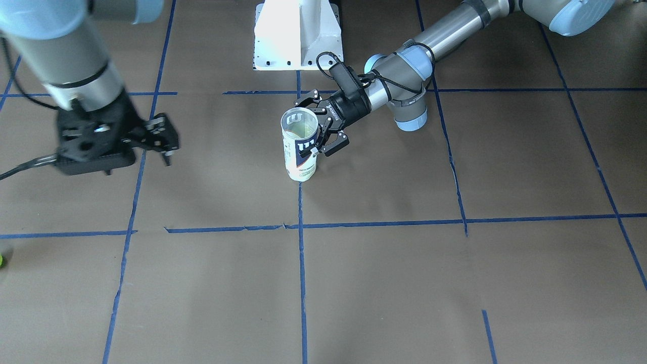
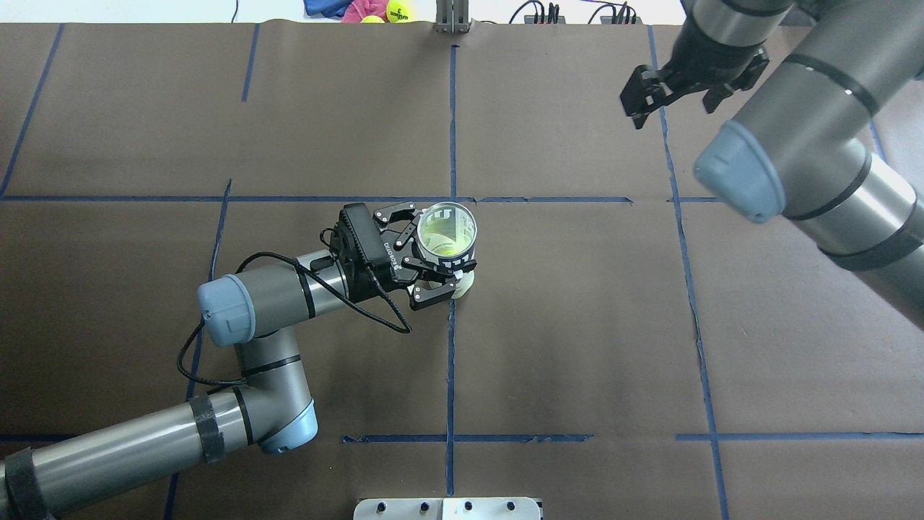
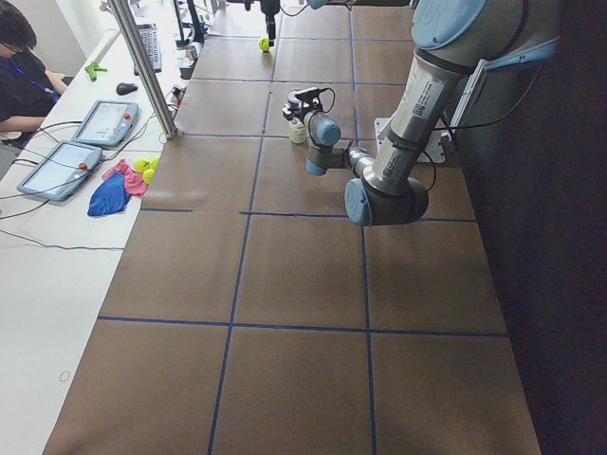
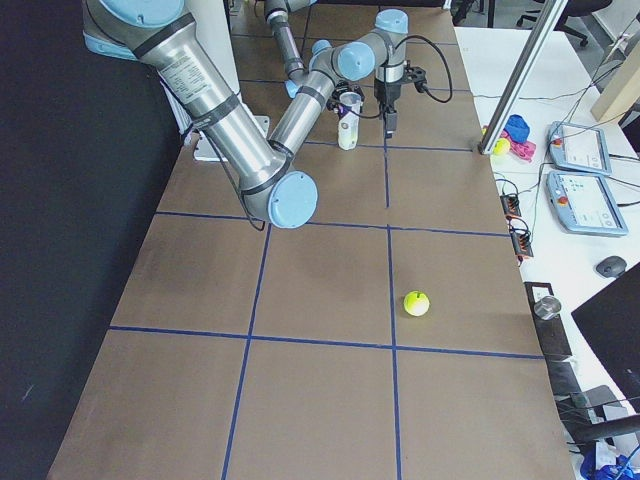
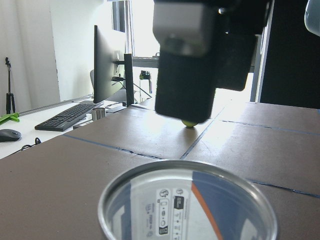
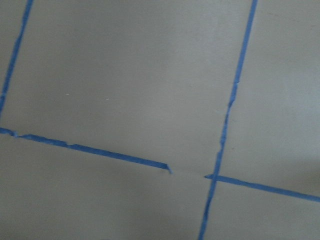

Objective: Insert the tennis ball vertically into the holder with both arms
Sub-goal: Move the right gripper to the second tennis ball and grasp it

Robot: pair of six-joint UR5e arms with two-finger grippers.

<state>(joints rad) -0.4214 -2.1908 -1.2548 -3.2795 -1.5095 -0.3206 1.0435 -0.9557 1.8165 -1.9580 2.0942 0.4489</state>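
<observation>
Grip check: my left gripper [image 2: 426,251] comes in sideways at the centre of the overhead view, fingers spread wide on either side of the tennis-ball can [image 1: 299,151]. They appear to press on its label, so I judge it held. The can stands upright on the table [image 2: 577,325], long axis vertical, open mouth up. My right gripper [image 2: 673,108] hangs in the upper right of that view, pointing down, fingers apart and empty, well apart from the can. A yellow-green tint shows down the can's mouth from above. I take it for a ball already inside, but I cannot be sure. The left wrist view shows only the rim low in the frame and tells me nothing about the bottom. The overhead view misses the loose tennis ball [image 4: 416,302]. It sits alone at lower centre of the right-side view, with my right gripper and the can both in the upper part of that frame. The right arm is the nearer one to it and the only free one, so any further pick would fall to it. The right wrist view shows only bare paper and blue tape.
</observation>
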